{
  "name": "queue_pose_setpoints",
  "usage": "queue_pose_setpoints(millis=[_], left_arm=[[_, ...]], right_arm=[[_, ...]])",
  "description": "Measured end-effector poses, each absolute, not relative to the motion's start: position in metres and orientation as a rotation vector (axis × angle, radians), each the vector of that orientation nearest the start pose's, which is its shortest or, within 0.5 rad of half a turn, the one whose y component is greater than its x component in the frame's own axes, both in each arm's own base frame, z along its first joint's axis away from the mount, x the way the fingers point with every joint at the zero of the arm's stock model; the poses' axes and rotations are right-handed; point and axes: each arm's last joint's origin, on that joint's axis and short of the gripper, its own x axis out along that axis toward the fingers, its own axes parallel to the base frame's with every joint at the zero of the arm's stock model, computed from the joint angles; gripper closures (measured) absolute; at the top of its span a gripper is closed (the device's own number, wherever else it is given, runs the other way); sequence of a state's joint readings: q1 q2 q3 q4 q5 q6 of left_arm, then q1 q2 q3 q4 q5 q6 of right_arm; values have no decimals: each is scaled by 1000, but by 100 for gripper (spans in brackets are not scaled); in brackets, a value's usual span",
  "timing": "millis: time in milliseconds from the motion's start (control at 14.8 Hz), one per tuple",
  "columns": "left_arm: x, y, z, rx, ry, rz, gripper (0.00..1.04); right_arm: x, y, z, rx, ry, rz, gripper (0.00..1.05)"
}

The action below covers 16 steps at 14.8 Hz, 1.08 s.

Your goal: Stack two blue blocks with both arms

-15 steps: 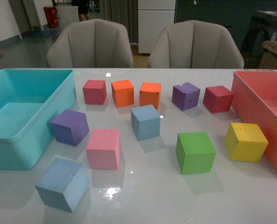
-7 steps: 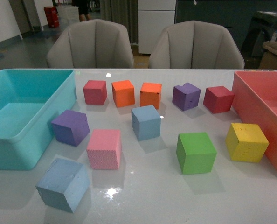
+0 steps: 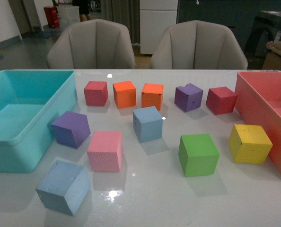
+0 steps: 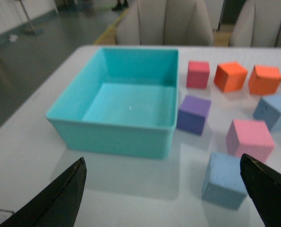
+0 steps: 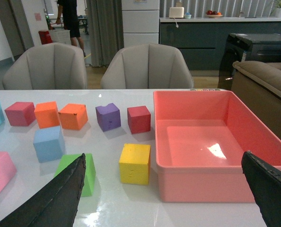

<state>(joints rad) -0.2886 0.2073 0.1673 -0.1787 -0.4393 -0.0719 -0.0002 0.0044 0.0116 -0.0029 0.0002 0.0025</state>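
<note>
Two pale blue blocks lie apart on the white table. One blue block (image 3: pixel 147 124) sits mid-table and the other blue block (image 3: pixel 63 187) near the front left. The front view shows neither arm. In the left wrist view my left gripper (image 4: pixel 162 159) is open above the table, and the near blue block (image 4: pixel 224 180) lies just inside its right-hand finger (image 4: pixel 268 189); the farther blue block (image 4: pixel 274 110) is behind a pink cube. My right gripper (image 5: pixel 164 155) is open and empty, facing the yellow cube and pink bin; the mid-table blue block (image 5: pixel 49 143) lies far off to its side.
A turquoise bin (image 3: pixel 17 142) stands at the left and a pink-red bin (image 3: pixel 254 101) at the right. Around the blue blocks lie a pink cube (image 3: pixel 105 150), purple cube (image 3: pixel 71 128), green cube (image 3: pixel 198 154), yellow cube (image 3: pixel 249 144) and a back row of red, orange and purple cubes.
</note>
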Motion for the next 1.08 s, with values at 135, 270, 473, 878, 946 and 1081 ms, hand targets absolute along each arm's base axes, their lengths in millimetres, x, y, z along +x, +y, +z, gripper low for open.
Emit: queue_pose_setpoints(millis=[135, 270, 473, 878, 946, 1081], left_arm=[[98, -23, 207, -5, 127, 165, 7], [98, -32, 214, -1, 121, 95, 7], [137, -37, 215, 2, 137, 30, 7], [247, -53, 173, 3, 492, -203, 7], [255, -56, 160, -6, 558, -231, 7], [264, -57, 143, -21, 626, -237, 7]], right_arm=[[97, 0, 167, 2, -4, 0, 6], [97, 0, 167, 2, -4, 0, 6], [97, 0, 167, 2, -4, 0, 6], [97, 0, 167, 2, -4, 0, 6], [97, 0, 167, 2, -4, 0, 6], [97, 0, 167, 2, -4, 0, 6]])
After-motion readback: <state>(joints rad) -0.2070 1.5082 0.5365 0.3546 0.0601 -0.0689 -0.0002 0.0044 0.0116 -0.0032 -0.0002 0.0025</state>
